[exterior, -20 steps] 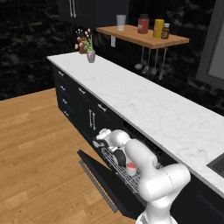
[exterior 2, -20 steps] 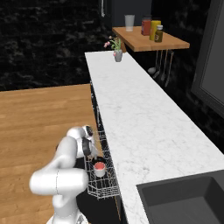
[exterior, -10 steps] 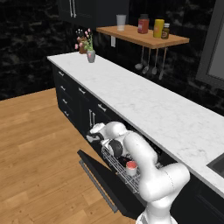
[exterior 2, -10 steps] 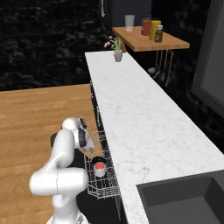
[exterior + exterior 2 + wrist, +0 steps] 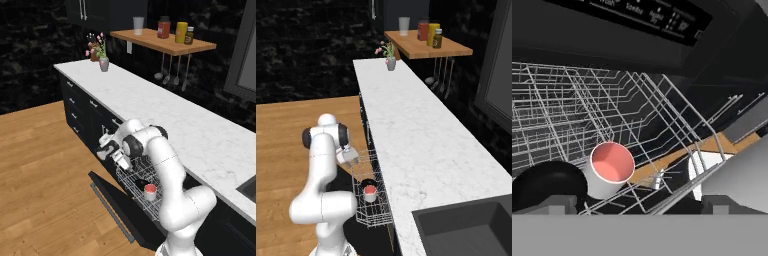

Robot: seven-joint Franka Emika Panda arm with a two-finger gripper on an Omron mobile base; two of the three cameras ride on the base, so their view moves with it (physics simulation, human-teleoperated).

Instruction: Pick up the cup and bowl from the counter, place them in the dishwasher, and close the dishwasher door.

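Now your cup point(image 5: 612, 163) and bowl point(image 5: 547, 187) sit racked, bowl at nine o'clock; gripper point(image 5: 111, 151) released, dishwasher door point(image 5: 120, 210) remains.

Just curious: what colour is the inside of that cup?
Red, ringed by a white wall; the cup shows best in the hand view.

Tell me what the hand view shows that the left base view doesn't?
Hand view alone: the dark control strip with small white markings above the rack, and a close look into the small white cup with the red inside, which sits right beside the shallow round black bowl.

Left base view alone: the long white marble counter, the brown wooden wall shelf with jars, the small flower vase, and the flat black dishwasher door hanging open.

Both: the white wire rack holding cup and bowl.
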